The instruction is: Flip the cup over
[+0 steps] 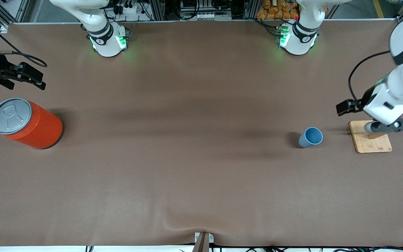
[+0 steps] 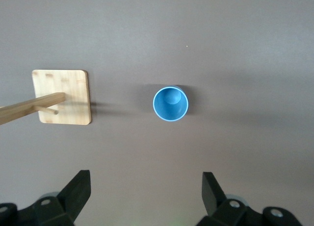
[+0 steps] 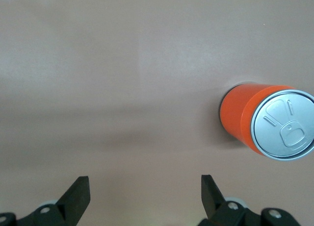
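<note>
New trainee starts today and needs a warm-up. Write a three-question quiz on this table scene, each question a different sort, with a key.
1. True or false: the cup stands upright with its mouth facing up.
2. Multiple choice: what does the cup stand beside? A) the orange can B) the wooden stand C) the right arm's base
3. Fill in: the left gripper and the right gripper both have their jaws ____ and hold nothing.

Key
1. True. The left wrist view looks down into its hollow inside.
2. B. Both sit toward the left arm's end of the table; the can is at the right arm's end.
3. open
</note>
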Available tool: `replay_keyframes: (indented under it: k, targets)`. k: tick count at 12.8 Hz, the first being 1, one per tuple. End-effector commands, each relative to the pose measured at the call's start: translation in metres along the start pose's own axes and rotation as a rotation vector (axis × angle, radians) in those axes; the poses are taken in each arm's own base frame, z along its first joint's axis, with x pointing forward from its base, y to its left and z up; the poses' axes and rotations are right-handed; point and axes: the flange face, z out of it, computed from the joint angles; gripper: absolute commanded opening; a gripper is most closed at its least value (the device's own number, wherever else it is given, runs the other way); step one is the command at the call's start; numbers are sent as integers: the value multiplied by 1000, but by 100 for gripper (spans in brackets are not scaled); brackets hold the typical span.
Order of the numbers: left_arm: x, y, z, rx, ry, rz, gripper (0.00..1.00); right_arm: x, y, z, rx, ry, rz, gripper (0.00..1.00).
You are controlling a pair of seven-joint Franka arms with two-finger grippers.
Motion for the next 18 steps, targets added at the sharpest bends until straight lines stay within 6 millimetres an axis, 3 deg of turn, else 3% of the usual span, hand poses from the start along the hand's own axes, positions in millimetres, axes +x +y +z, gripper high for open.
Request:
replay_keyframes:
  k: [1, 4, 6, 12, 15, 18]
  targets:
    - [-18, -8, -30, 5, 32, 22, 100, -3, 4, -1, 17, -2, -5, 100]
    - [-19, -27, -45, -2, 62, 30, 100, -2, 8, -1, 17, -4, -5, 100]
    - [-18, -29, -55, -6, 85, 20, 100, -3, 10, -1, 17, -3, -22, 100]
    - [-40, -41, -80, -85, 111, -38, 100, -3, 12, 0, 19, -5, -18, 100]
    - [-54, -35, -88, -87, 94, -76, 100, -3, 11, 0, 18, -10, -21, 100]
    - [-65, -29, -83, -79, 70, -91, 100, -4, 13, 0, 18, -16, -19, 100]
